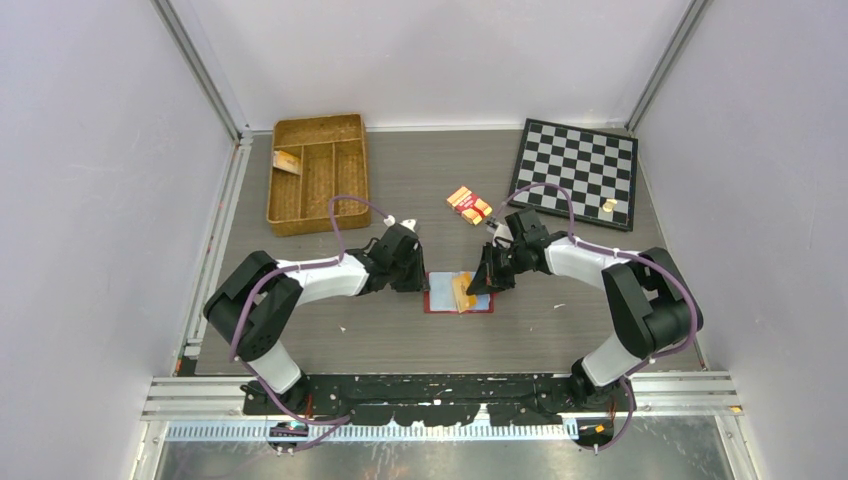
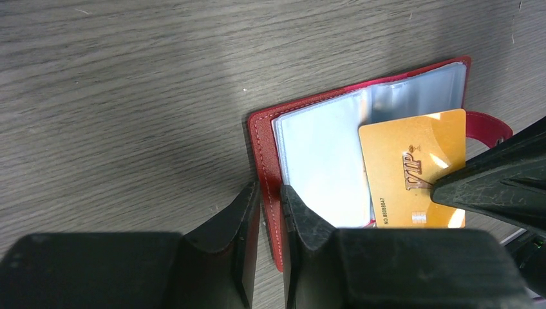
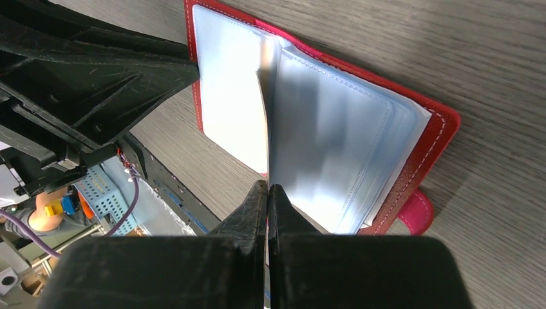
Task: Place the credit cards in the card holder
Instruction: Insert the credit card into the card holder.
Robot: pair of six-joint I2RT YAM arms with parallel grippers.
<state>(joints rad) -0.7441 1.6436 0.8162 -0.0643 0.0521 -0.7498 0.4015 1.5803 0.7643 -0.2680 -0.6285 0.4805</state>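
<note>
Open red leather-like card holder [image 2: 261, 141] lay on the grey wood-grain table [image 2: 129, 96], between both grippers.
The left gripper [image 2: 270, 193] was almost closed, pinching the holder's cover edge. The right gripper [image 3: 267, 190] was closed on a flat gold plastic credit card [image 2: 412, 167], held tilted over the clear sleeves [image 3: 335, 141].

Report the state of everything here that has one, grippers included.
card holder: open on the table, clear sleeves facing up.
credit card: gripped by one edge, over the open sleeves.
left gripper: clamped on the card holder's cover edge.
right gripper: shut on the credit card.
wicker tray: holds one tan card in a far-left compartment.
</note>
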